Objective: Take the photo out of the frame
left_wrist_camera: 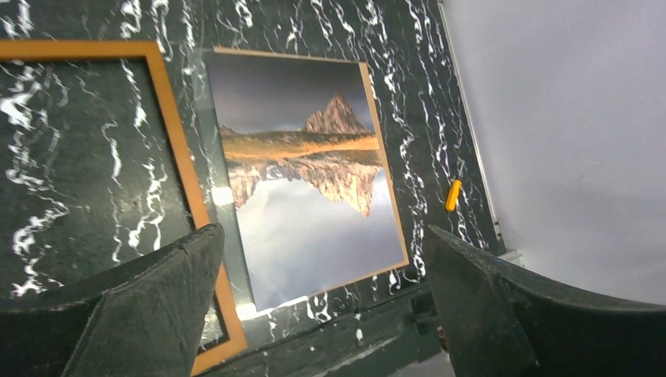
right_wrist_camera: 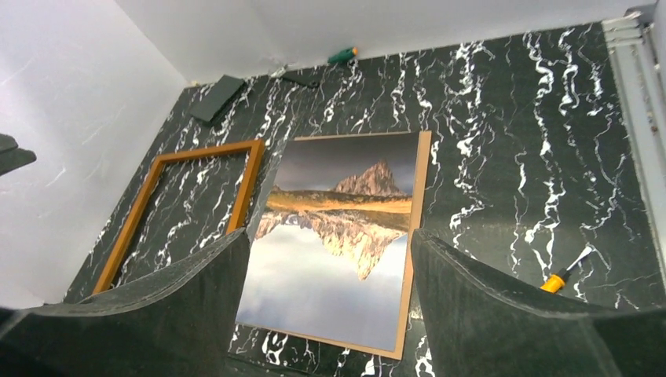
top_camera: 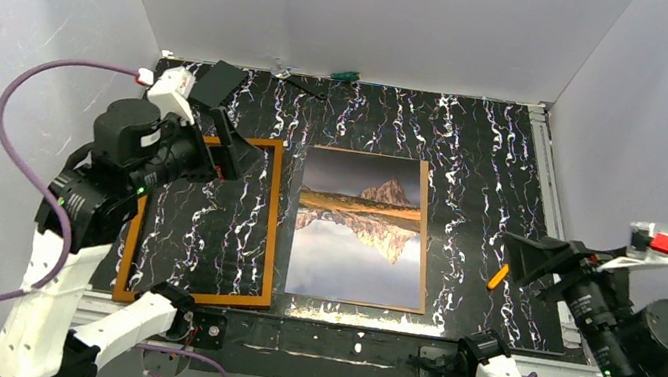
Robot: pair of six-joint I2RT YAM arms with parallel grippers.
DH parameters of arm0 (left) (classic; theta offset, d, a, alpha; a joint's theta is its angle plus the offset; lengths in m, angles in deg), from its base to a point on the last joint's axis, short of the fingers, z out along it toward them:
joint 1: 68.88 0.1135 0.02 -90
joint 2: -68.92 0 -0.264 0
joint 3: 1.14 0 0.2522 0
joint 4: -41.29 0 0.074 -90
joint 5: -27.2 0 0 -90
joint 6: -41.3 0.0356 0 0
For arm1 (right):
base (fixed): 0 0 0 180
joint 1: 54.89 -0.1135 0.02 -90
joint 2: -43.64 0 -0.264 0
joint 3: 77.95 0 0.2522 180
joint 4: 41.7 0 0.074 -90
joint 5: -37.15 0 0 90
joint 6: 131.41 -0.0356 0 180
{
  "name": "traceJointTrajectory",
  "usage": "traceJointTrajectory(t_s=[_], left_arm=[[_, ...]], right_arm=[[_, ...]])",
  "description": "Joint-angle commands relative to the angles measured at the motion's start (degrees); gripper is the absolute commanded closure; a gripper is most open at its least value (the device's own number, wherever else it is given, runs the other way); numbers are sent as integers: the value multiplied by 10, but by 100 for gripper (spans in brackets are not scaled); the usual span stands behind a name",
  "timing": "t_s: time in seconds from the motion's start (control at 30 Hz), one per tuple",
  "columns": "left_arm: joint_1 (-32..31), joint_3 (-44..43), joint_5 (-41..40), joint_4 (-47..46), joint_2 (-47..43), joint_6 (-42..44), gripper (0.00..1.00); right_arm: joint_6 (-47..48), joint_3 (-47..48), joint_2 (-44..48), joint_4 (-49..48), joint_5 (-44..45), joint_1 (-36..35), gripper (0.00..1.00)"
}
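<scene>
The photo point(top_camera: 364, 229), a mountain mirrored in water, lies flat and face up in the middle of the black marbled table. The frame point(top_camera: 272, 229), a thin orange-brown border with only the table showing through it, lies flat just left of the photo, with a narrow gap between them. My left gripper point(top_camera: 232, 144) is open and empty, raised over the frame's far right corner. My right gripper point(top_camera: 534, 265) is open and empty, raised to the right of the photo. The left wrist view shows the photo point(left_wrist_camera: 306, 181) and a frame rail point(left_wrist_camera: 177, 141). The right wrist view shows both too, photo point(right_wrist_camera: 338, 236) and frame point(right_wrist_camera: 208, 151).
A small orange-handled tool point(top_camera: 498, 275) lies right of the photo, below my right gripper. A green-capped item point(top_camera: 343, 76) and a flat black pad point(top_camera: 219, 79) lie at the back edge. White walls close in three sides. A metal rail point(top_camera: 547, 172) runs along the right edge.
</scene>
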Motion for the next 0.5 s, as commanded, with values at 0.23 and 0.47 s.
traceJointTrajectory(t_s=[0.23,0.47], left_arm=[[-4,-24,-63,33,-18,44,2],[-3,-19,-52,35,-9,34,2]], right_arm=[[15,62,19,-17,45,1,14],[18,59,-4,-4,83,5,12]])
